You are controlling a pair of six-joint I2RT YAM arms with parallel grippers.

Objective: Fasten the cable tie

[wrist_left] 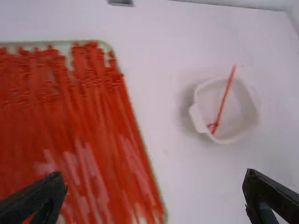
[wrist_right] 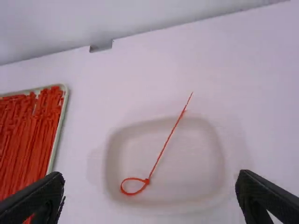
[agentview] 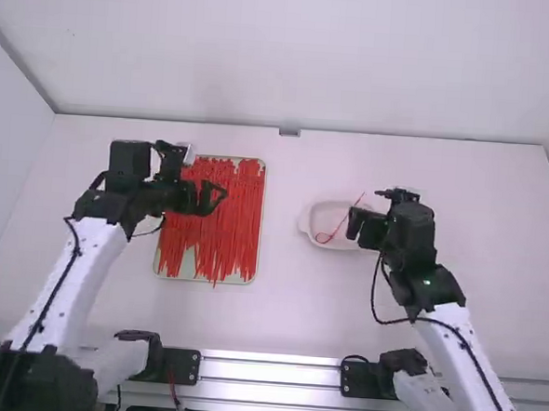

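Left gripper [wrist_left: 152, 198] spread wide, right gripper [wrist_right: 149, 198] spread wide

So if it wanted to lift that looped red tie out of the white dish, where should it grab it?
Probably the straight tail, where it sticks out over the far rim of the dish, coming from above and pinching across the strap. The loop lies flat on the dish floor, leaving little to pinch.

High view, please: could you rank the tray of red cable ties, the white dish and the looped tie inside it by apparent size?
1. Tray of red cable ties, clearly largest.
2. White dish.
3. Looped cable tie in the dish, smallest.
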